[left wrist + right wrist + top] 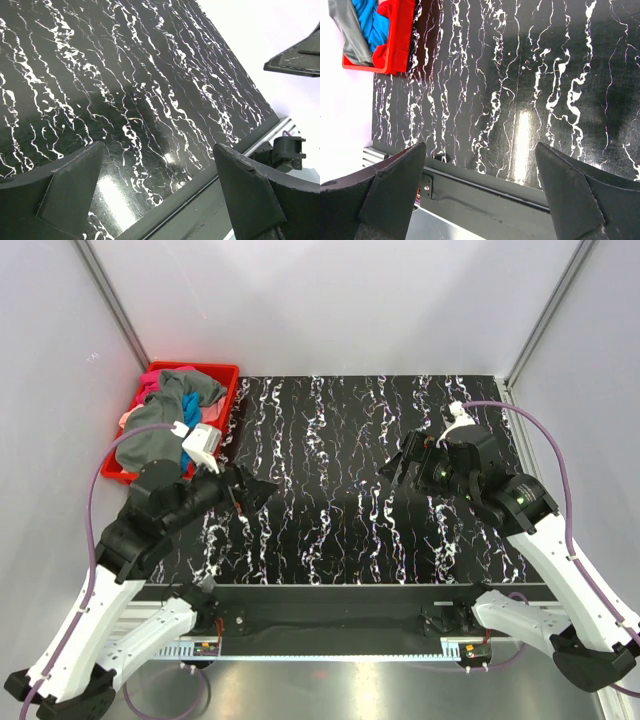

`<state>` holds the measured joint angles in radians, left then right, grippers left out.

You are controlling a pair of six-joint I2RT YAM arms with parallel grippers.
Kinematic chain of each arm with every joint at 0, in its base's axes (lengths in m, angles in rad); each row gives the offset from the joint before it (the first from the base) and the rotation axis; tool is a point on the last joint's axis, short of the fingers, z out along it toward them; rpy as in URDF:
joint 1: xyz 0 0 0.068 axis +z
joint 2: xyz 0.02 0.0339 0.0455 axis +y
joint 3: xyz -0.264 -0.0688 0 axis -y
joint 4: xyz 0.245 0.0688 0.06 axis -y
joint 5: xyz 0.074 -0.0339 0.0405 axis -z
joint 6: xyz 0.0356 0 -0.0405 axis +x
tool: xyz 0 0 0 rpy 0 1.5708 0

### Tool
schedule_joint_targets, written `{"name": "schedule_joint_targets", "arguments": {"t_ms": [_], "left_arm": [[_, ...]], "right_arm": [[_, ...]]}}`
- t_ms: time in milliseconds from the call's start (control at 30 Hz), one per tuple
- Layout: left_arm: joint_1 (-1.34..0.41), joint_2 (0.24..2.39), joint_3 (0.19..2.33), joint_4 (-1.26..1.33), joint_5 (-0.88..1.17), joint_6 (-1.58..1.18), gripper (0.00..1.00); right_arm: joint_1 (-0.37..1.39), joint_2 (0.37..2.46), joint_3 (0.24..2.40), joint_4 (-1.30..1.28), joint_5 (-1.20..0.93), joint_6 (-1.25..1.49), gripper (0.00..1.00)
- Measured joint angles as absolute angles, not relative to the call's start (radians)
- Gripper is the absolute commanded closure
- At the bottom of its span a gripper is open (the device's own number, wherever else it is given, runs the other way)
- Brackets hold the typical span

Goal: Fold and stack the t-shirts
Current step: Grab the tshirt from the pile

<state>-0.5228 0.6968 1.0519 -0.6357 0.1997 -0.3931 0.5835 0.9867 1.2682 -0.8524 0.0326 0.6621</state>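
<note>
Far left, from above: shirts heaped in a red crate point(205, 367) at the far left corner, a grey one point(150, 435) on top and spilling over the near rim, with teal point(189, 400) and pink point(150, 378) showing beneath. None on the black marbled mat point(330, 440).

Only from above: both arms whole. Left arm bent up from the near left base, wrist just near of the crate, left gripper point(258, 496) pointing right over the mat. Right arm reaching up and in from the near right base, right gripper point(395, 465) pointing left toward the middle. Well apart from each other.

Left wrist view: no crate, no cloth, just mat and the near edge rail. Left gripper point(160, 165) spread wide, fingers point(70, 190) bare, nothing between them, clear of the mat.

Right wrist view: adds the crate point(395, 47) at the far left corner, with teal point(367, 22) and grey point(347, 30) cloth inside. Right gripper point(480, 170) likewise spread wide, fingers point(570, 195) holding nothing, hovering above bare mat.
</note>
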Motion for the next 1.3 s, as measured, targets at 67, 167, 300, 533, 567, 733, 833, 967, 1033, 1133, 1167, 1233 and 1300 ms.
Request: {"name": "schedule_joint_targets", "arguments": {"t_ms": [67, 167, 300, 533, 567, 733, 833, 967, 1033, 1133, 1167, 1233, 1300], "left_arm": [[-0.523, 0.701, 1.052, -0.636, 0.181, -0.394, 0.01], [-0.523, 0.723, 1.059, -0.645, 0.122, -0.402, 0.01], [-0.510, 0.855, 1.180, -0.728, -0.087, -0.411, 0.01], [-0.140, 1.196, 1.468, -0.731, -0.363, -0.453, 0.05], [-0.082, 1.221, 1.475, -0.722, -0.391, -0.468, 0.06], [0.142, 1.364, 1.517, -0.672, -0.447, -0.566, 0.14], [0.173, 1.435, 1.499, -0.558, -0.484, -0.578, 0.19], [0.142, 1.435, 1.441, -0.472, -0.494, -0.566, 0.25], [0.124, 1.427, 1.416, -0.420, -0.494, -0.557, 0.24], [0.076, 1.412, 1.386, -0.385, -0.534, -0.540, 0.18], [0.051, 1.410, 1.378, -0.374, -0.553, -0.530, 0.17], [-0.004, 1.410, 1.367, -0.354, -0.579, -0.519, 0.16], [-0.036, 1.420, 1.366, -0.349, -0.573, -0.524, 0.17]], "right_arm": [[0.583, 0.987, 1.268, -0.855, 0.033, 0.661, 0.00], [0.583, 0.987, 1.268, -0.860, 0.033, 0.656, 0.00], [0.583, 0.986, 1.269, -0.862, 0.034, 0.646, 0.00], [0.583, 0.960, 1.252, -0.838, 0.004, 0.633, 0.00], [0.583, 0.949, 1.240, -0.830, -0.010, 0.632, 0.00], [0.583, 0.904, 1.188, -0.804, -0.070, 0.632, 0.00], [0.583, 0.887, 1.179, -0.795, -0.087, 0.625, 0.00], [0.583, 0.878, 1.179, -0.780, -0.096, 0.603, 0.00], [0.583, 0.879, 1.179, -0.776, -0.096, 0.593, 0.00], [0.583, 0.885, 1.179, -0.767, -0.095, 0.579, 0.00], [0.583, 0.889, 1.179, -0.763, -0.095, 0.574, 0.00], [0.583, 0.903, 1.179, -0.759, -0.096, 0.569, 0.00], [0.583, 0.917, 1.179, -0.759, -0.096, 0.565, 0.00]]}}
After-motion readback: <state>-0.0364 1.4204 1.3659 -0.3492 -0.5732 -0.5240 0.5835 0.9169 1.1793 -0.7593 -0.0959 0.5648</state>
